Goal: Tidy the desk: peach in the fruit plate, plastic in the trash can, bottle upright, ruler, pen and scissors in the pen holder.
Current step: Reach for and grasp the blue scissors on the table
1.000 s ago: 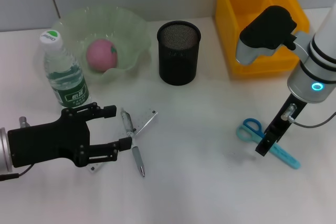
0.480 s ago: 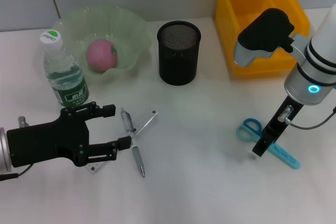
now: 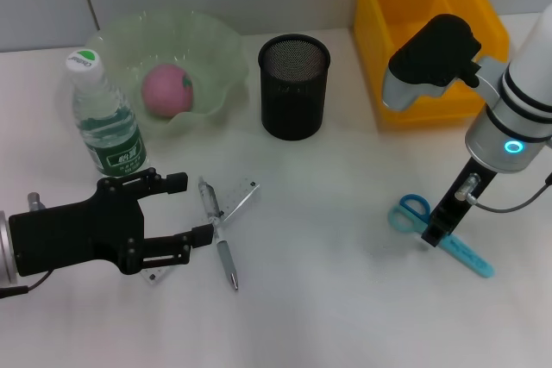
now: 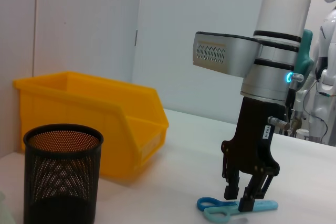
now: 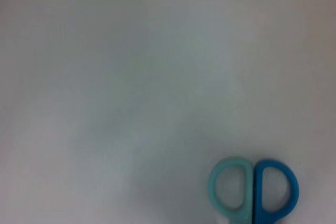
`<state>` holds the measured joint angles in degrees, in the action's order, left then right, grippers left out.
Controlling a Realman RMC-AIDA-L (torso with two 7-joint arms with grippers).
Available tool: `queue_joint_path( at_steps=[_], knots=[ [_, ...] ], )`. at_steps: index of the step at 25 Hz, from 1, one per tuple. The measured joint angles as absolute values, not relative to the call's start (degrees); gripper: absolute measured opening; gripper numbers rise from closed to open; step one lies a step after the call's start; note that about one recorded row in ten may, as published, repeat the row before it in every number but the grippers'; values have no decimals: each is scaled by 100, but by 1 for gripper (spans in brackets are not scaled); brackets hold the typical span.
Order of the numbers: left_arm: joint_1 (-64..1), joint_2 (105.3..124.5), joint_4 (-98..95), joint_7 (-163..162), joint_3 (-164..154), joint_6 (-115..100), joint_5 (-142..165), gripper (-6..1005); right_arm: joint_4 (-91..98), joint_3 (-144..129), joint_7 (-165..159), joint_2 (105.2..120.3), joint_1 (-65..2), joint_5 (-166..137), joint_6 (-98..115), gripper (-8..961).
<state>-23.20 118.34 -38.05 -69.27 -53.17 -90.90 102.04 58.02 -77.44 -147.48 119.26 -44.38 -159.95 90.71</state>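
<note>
Hovering over the scissors (image 3: 439, 233) on the desk (image 3: 328, 299), right gripper (image 4: 244, 195) has fingers spread, straddling them, contact unclear. Left gripper (image 3: 185, 213) sits unclenched beside the pen (image 3: 217, 232) and ruler (image 3: 236, 204).

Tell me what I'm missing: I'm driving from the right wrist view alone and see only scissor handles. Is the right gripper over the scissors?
Observer: Yes. The left wrist view shows the right gripper low over the scissors, fingers open.
Operator: Where is the pen holder from there?
Observer: The pen holder stands farther back, to the robot's left of the scissors, next to the yellow bin.
Operator: And the left arm?
Observer: The left gripper is open beside the pen.
</note>
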Motion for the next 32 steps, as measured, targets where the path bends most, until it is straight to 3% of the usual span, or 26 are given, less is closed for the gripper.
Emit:
queue_joint_path(
  at_steps=[1, 3, 26, 32],
  knots=[
    [-2320, 11834, -3805, -6927, -5315, -9091, 10204, 841, 5799, -7743, -14748, 11927, -4438, -15995, 9071, 514],
    [-2315, 11832, -3805, -6928, -5310, -9091, 10204, 841, 5799, -7743, -14748, 11926, -4438, -15995, 9070, 307],
    [-2311, 11830, -3810, -6944, -5308, -9088, 10204, 840, 5806, -7797, -14798, 11926, -4442, -16043, 9120, 386],
    [-2311, 11830, -3808, -6950, -5308, -9087, 10204, 840, 5801, -7826, -14802, 11926, -4445, -16034, 9055, 525]
  ],
)
